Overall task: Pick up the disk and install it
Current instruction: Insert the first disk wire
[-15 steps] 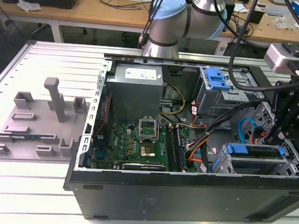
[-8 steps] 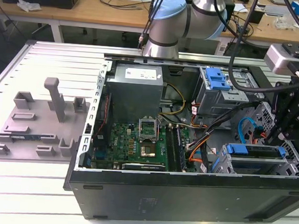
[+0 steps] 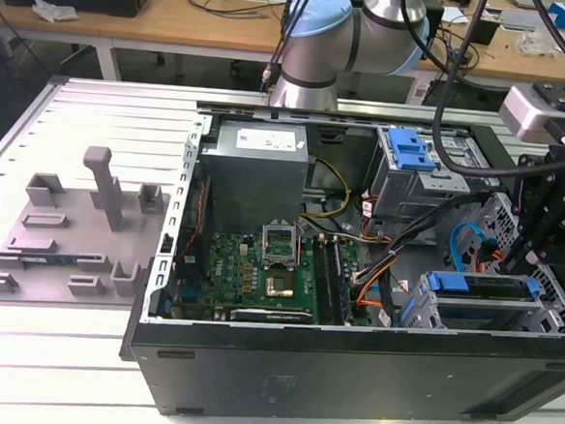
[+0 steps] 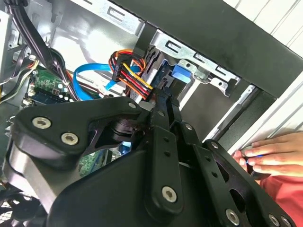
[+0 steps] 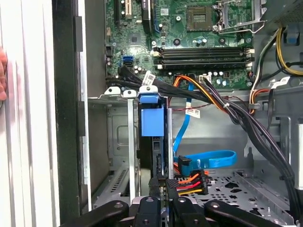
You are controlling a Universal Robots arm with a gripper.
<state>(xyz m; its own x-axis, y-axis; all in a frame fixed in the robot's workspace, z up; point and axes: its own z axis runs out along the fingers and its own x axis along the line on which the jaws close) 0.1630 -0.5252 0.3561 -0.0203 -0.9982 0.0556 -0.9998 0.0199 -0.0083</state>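
So gripper (image 5: 163, 191) pinched narrow on edge of disk (image 5: 152, 123), standing on edge in drive cage (image 5: 118, 142) slot, blue frame end farthest from fingers.

Pretty even overhead room light in the exterior view, soft shadows inside the open computer case (image 3: 356, 275). White table slats (image 5: 28, 142) blow out bright in the first wrist view. Close-up gripper linkage (image 4: 156, 189) looks soft, dark, with a little sheen.
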